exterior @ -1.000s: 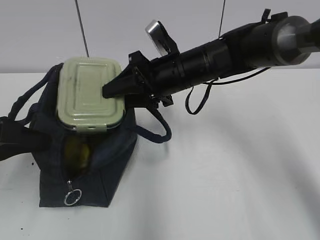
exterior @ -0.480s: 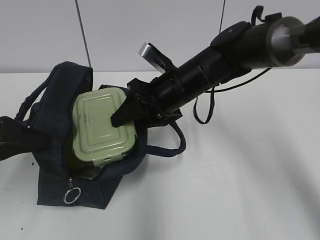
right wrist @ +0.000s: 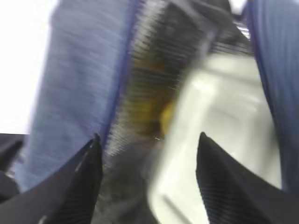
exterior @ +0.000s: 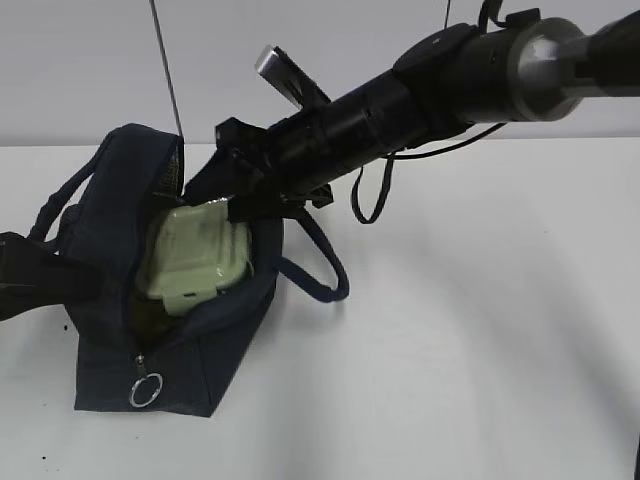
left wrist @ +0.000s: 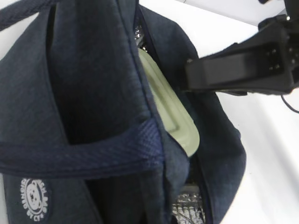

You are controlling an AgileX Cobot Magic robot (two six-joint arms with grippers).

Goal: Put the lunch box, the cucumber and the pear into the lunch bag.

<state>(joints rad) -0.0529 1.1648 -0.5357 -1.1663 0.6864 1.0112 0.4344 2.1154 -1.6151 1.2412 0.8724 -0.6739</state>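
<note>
White table (exterior: pixel 480 350), sage-lidded lunch box (exterior: pixel 200 255) inside navy lunch bag (exterior: pixel 210 350)

The box (exterior: pixel 195 258) lies tilted inside the open bag (exterior: pixel 215 345) on the table (exterior: pixel 480 330). The right gripper (exterior: pixel 243 205) sits at its upper edge, fingertips in plain view.

Round white logo patch (left wrist: pixel 34 199) on lunch bag (left wrist: pixel 93 93), lettering unreadable.

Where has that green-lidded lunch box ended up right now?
In the exterior view the lunch box sits at the left, tilted inside the open mouth of the lunch bag, just below the right claw.
</note>
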